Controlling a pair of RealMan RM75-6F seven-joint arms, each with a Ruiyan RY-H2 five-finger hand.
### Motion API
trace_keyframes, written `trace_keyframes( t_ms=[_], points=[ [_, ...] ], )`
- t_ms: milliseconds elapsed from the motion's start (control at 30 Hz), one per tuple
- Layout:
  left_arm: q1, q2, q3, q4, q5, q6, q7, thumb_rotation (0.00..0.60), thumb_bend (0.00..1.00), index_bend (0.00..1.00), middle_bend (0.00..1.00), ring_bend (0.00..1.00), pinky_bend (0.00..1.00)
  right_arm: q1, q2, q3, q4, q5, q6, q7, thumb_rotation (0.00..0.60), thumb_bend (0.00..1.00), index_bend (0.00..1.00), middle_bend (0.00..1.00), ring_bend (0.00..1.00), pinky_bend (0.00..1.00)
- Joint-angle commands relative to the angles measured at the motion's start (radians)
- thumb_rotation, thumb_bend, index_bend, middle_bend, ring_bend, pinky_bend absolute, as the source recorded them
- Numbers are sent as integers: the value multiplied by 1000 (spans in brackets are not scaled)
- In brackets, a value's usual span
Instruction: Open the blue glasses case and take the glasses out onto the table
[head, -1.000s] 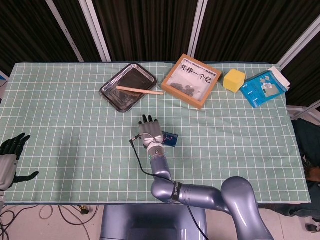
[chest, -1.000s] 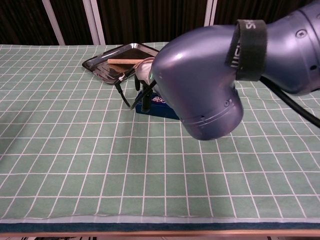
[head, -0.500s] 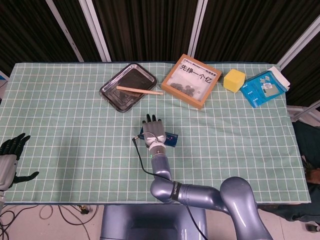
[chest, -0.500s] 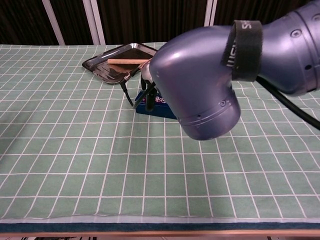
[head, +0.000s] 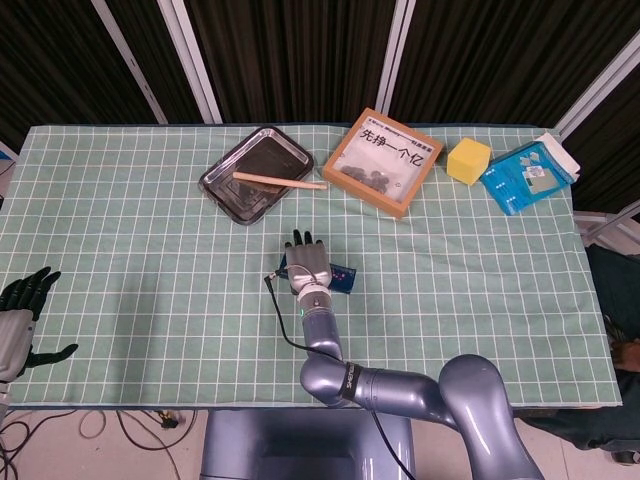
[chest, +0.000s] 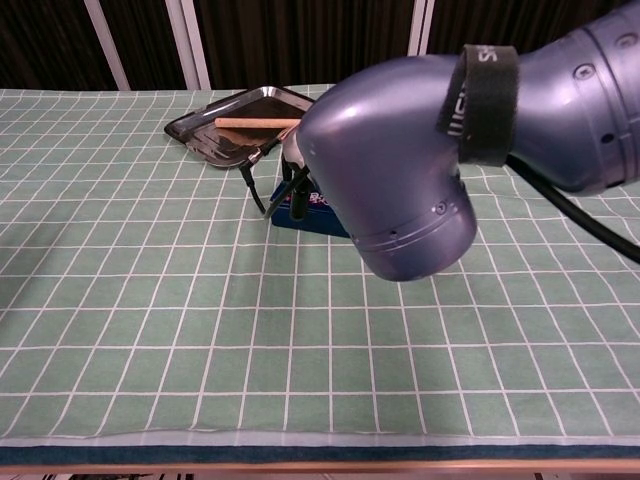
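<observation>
Nearest the robot, the left hand (head: 20, 300) hangs off the near left edge of the table (head: 120, 220), its dark fingers spread apart and holding nothing. The right arm (chest: 420, 150) fills much of the chest view as a large purple joint, and reaches forward over the green checked cloth to the middle of the table. There the right hand (head: 305, 262) lies over the blue glasses case (head: 338, 277), covering its left part, with the fingers stretched out flat and pointing away from the robot; in the chest view dark fingers (chest: 296, 196) come down at the case's left end, but whether they grip it or only rest on it I cannot tell. The case sits on the cloth and looks closed, though the hand hides much of it. Further back to the left stands a dark metal tray (head: 217, 184) with a wooden stick (head: 279, 181) lying across it, one end passing over the tray's right rim. Beside it to the right is a wooden framed sign (head: 382, 160) with Chinese characters, then a yellow block (head: 468, 160), and at the far right corner a blue packet (head: 525, 177).
</observation>
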Motion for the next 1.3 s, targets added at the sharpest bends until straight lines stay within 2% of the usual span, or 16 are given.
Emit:
trace_keyframes(
  t_ms=[33,367,467,633,800,1000,1300],
  points=[
    [0,0,0,0,0,0,0,600,35,0,0,0,0,-1,-1,2,-1,2,-2,2,600,489,245,0,0,217],
    [0,1,1,-2,-1,-1,1,600,35,0,0,0,0,-4,-5,0,6,3,-10,7,600,524,249,0,0,217],
    [0,0,1,-1,-1,-1,0,600,35,0,0,0,0,-5,-4,-1,8,2,-11,7,600,573,264,0,0,217],
    [0,1,1,-2,-1,-1,1,600,35,0,0,0,0,-6,-2,0,5,2,-10,8,600,710,283,0,0,216],
    [0,1,2,-2,0,-1,2,600,35,0,0,0,0,-8,0,1,-1,5,-9,8,600,780,284,0,0,217],
    [0,1,2,-4,1,-2,1,600,35,0,0,0,0,-12,0,-1,19,4,-18,14,600,783,284,0,0,217],
    [2,4,1,-5,-1,1,-4,600,35,0,0,0,0,-13,5,-9,144,-34,-66,29,600,761,267,0,0,217]
  ],
)
